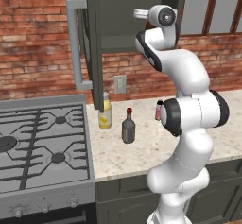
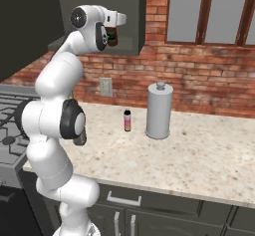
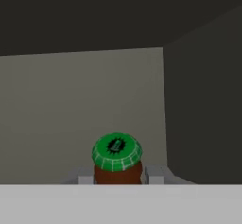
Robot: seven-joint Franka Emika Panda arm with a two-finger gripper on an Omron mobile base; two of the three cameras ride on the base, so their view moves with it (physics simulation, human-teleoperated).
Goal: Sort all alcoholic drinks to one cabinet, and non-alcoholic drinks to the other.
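Observation:
My gripper (image 2: 113, 31) is raised to the open dark grey-green wall cabinet (image 1: 127, 24) and is shut on the small brown beer bottle (image 2: 112, 37). In the hand view the bottle's green cap (image 3: 116, 151) sits between my fingertips (image 3: 85, 176), facing the cabinet's bare inside wall. On the counter stand the tall yellow bottle (image 1: 105, 112), the grey red-capped bottle (image 1: 128, 127) and the small pink bottle (image 2: 127, 121). In the left base view the pink bottle (image 1: 158, 110) is half hidden behind my arm. The other cabinet is out of view.
The cabinet door (image 1: 93, 43) hangs open over the counter's left end, its pale bar handle (image 1: 74, 43) towards the stove (image 1: 42, 142). A tall grey canister (image 2: 159, 111) stands right of the pink bottle. The brick wall and a window are behind.

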